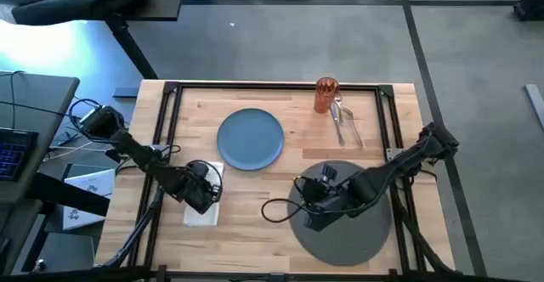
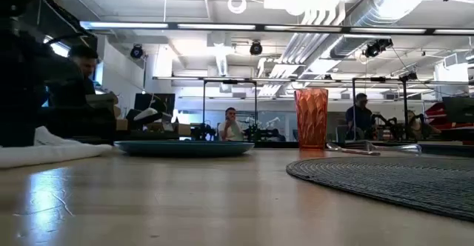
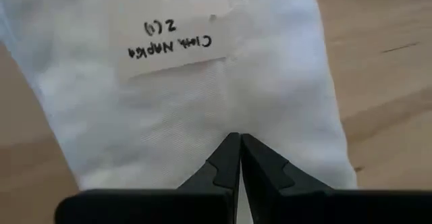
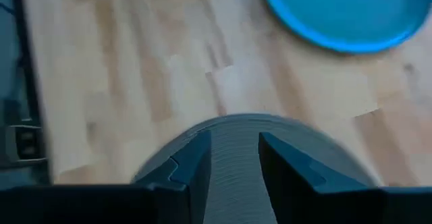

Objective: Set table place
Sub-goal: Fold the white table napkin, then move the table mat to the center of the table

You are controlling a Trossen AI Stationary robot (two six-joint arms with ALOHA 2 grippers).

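Nearest, the right claw [image 4: 233, 158] hovers part-open over the round dark grey woven mat [image 1: 365, 235]. The left claw [image 3: 239, 158] is closed just above the white cloth napkin [image 3: 202, 109], which lies by the light wooden surface's [image 1: 255, 231] left edge. Farther back sits the round blue plate [image 1: 251, 138]. Dragging could bunch the napkin.

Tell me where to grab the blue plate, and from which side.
Take the blue plate by its rim: the low view shows it shallow and flat, offering only that thin edge. The edge facing the mat looks best, nearest the right gripper, with bare table there for a low approach.
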